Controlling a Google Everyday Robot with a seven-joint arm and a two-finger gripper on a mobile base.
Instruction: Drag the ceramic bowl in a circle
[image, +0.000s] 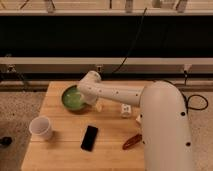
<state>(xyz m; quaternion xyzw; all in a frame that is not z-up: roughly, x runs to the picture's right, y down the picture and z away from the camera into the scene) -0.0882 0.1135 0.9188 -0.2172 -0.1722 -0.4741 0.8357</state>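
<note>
The ceramic bowl (71, 97) is a glossy green, shallow round dish with a darker rim, sitting toward the back left of the wooden table (60, 150). My white arm reaches in from the right across the table. Its gripper (89, 98) sits at the bowl's right rim, partly over the bowl. The wrist housing covers the point of contact.
A white paper cup (41, 128) stands at the front left. A black phone (90, 137) lies near the table's middle front. A red-brown snack wrapper (132, 141) lies to its right. A small white object (125, 110) sits by the arm. A dark wall runs behind the table.
</note>
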